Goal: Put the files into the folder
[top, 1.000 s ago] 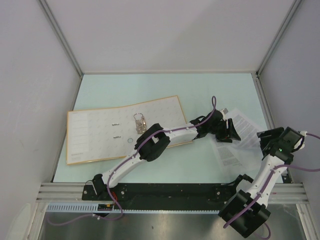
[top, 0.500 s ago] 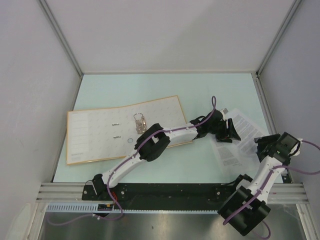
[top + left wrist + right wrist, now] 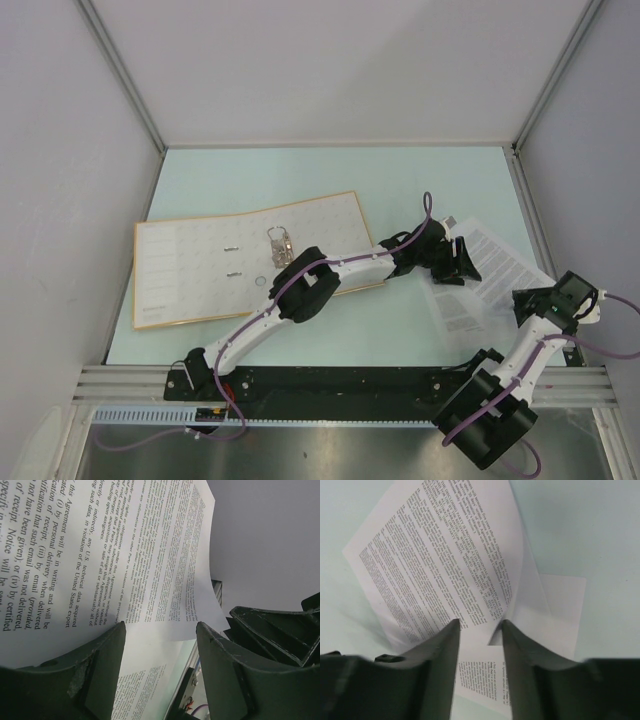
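Note:
The folder (image 3: 200, 270) lies open and flat at the left, cream inside with an orange rim, and its metal rings (image 3: 280, 245) stand near its middle. The files (image 3: 492, 268) are white printed sheets fanned out on the table at the right. My left gripper (image 3: 464, 262) hovers at their left edge, open, and in its wrist view a curled sheet (image 3: 125, 540) rises past its fingers (image 3: 160, 630). My right gripper (image 3: 526, 300) is low at the sheets' near right edge. Its jaws (image 3: 479, 626) stand a narrow gap apart, with a lifted sheet's (image 3: 445, 555) corner at their tips.
Grey enclosure walls close in the pale green table on three sides. An aluminium rail (image 3: 340, 378) runs along the near edge by the arm bases. The left arm (image 3: 310, 285) crosses the folder's right corner. Part of the right arm (image 3: 280, 630) shows in the left wrist view.
My right gripper has dropped and drawn back toward the near right edge of the sheets, and its jaws have narrowed. The left arm and the folder have not moved.

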{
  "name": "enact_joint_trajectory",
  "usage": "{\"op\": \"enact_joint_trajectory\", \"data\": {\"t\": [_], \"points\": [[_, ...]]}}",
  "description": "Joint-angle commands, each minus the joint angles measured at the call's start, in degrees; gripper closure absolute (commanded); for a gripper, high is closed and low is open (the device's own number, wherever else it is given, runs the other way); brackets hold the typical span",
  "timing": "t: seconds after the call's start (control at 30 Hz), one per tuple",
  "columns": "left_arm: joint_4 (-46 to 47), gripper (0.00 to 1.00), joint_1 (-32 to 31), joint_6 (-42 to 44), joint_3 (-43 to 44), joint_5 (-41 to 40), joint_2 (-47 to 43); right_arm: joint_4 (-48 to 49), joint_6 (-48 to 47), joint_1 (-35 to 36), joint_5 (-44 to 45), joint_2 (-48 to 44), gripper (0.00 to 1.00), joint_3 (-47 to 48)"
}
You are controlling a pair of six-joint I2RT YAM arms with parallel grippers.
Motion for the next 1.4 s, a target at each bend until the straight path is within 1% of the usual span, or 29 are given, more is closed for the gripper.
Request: {"op": "enact_joint_trajectory", "data": {"t": [0.0,0.13,0.2,0.23,0.3,0.37,0.4,0.47,0.5,0.6,0.67,0.7,0.73,0.83,0.87,0.93,0.97,1.0,1.03,1.07,1.1,1.13,1.17,1.2,1.23,1.27,1.3,1.33,1.37], "points": [[0.73,0.35,0.49,-0.73,-0.22,0.95,1.00,0.12,1.46,-0.32,3.14,-0.72,0.63,-0.04],[0.91,0.35,0.49,-0.73,-0.22,0.69,1.00,0.29,1.37,-0.23,3.40,-1.24,0.82,-0.13],[0.99,0.35,0.49,-0.82,-0.22,0.95,1.08,0.47,1.28,-0.23,2.96,-0.98,0.86,-0.13],[1.08,0.35,0.40,-0.82,-0.22,0.95,1.00,0.64,0.93,-0.14,2.52,-0.98,0.93,-0.13],[1.25,0.35,0.49,-0.21,0.13,1.91,1.00,1.17,0.67,-0.14,1.56,-0.54,1.00,-0.13],[0.73,0.34,0.57,1.28,1.36,2.88,0.82,2.57,-0.03,-0.05,-1.06,-0.45,1.00,0.13],[-1.53,0.34,0.58,3.64,3.45,2.97,0.38,3.01,-0.21,0.47,-1.69,-0.02,1.00,0.40],[-2.43,0.32,1.01,5.85,5.14,3.41,-0.41,4.24,-1.09,1.35,-3.09,0.33,1.00,1.01],[-4.17,0.31,1.19,7.17,5.23,3.76,-1.19,4.60,-1.35,1.70,-3.45,0.42,1.00,1.28],[-4.89,0.29,2.33,9.80,5.32,6.22,-4.36,8.01,-3.20,4.33,-5.65,1.13,1.00,3.29],[-5.77,0.28,3.47,11.13,5.32,8.76,-7.69,9.60,-3.90,8.72,-5.40,2.35,1.00,5.66],[-7.25,0.28,3.82,12.88,5.32,9.30,-8.84,11.00,-4.51,10.82,-4.26,2.71,1.00,8.81],[-8.31,0.28,4.18,13.94,5.32,9.91,-10.50,12.06,-5.13,15.11,-2.94,3.49,1.00,10.32],[-14.37,0.28,5.76,19.82,4.62,10.27,-17.79,15.31,-7.41,21.63,0.40,4.81,1.00,17.08],[-16.04,0.27,6.72,21.40,3.92,9.57,-22.60,16.02,-7.94,25.05,1.02,6.30,1.00,19.01],[-18.60,0.27,8.04,24.57,-0.72,9.22,-27.72,17.51,-7.86,28.15,1.56,7.89,1.00,24.36],[-18.52,0.27,9.79,25.63,-3.18,9.22,-31.14,18.30,-7.51,31.21,1.38,9.98,1.00,25.96],[-18.43,0.27,10.76,26.25,-8.43,8.43,-37.26,20.14,-7.07,33.15,1.73,10.88,1.00,27.46],[-18.52,0.27,11.73,26.86,-11.26,7.38,-41.24,21.29,-6.72,35.08,2.77,12.10,1.00,30.52],[-18.87,0.27,13.91,27.91,-14.08,6.07,-44.50,22.43,-6.80,40.32,4.18,12.98,1.00,31.94],[-19.22,0.27,15.15,28.27,-19.41,3.44,-51.41,24.35,-7.07,42.90,6.02,15.52,1.00,33.78],[-19.66,0.27,16.47,28.45,-21.99,2.37,-54.52,25.59,-7.24,45.01,9.26,16.76,1.00,35.10],[-20.44,0.27,19.35,28.36,-24.45,1.58,-57.42,26.82,-6.64,47.82,9.98,18.25,1.00,38.08],[-21.06,0.27,20.86,28.45,-29.09,1.13,-60.67,28.92,-5.85,50.98,10.51,21.40,1.00,39.50],[-21.59,0.27,23.75,28.80,-31.31,0.78,-66.10,30.08,-5.32,52.23,11.56,22.82,1.00,40.73],[-23.34,0.27,25.17,29.93,-33.42,0.43,-69.20,31.48,-4.96,53.72,12.88,24.06,1.00,43.00],[-24.48,0.27,26.40,30.73,-37.18,-0.36,-71.84,35.50,-4.96,56.78,14.11,25.63,1.00,43.81],[-25.45,0.27,28.42,31.61,-39.13,-2.37,-77.00,37.45,-4.96,57.86,15.60,26.52,1.00,44.69],[-27.72,0.27,29.39,33.70,-40.89,-3.60,-79.40,39.21,-4.87,59.09,16.14,27.40,1.00,46.35]]}}
